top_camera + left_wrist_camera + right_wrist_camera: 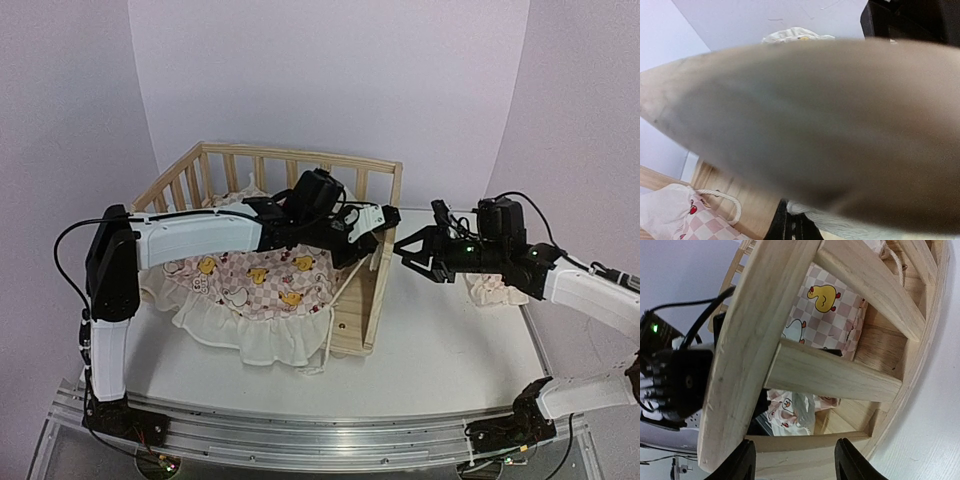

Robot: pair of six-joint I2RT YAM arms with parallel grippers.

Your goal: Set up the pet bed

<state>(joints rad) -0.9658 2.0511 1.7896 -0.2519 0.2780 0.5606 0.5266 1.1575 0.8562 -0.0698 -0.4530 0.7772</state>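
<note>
The pet bed [290, 160], a light-wood frame with slatted rails, stands left of the table's middle. A pink-checkered duck cushion [250, 280] lies in it and spills over its open front. My left gripper [372, 222] reaches across the bed to the right-hand railing. In the left wrist view a blurred wooden rail [815, 115] fills the frame, and my gripper [795, 225] is shut on a white rope [840, 225]. My right gripper [405, 252] hovers open just outside that railing. In its wrist view the fingertips [742, 462] straddle the rail's lower wood [755, 340].
A small matching pillow [495, 290] lies on the table at the right, behind my right arm. A white cord [335, 320] hangs down the bed's front right corner. The table's front edge runs along the metal rail [300, 435].
</note>
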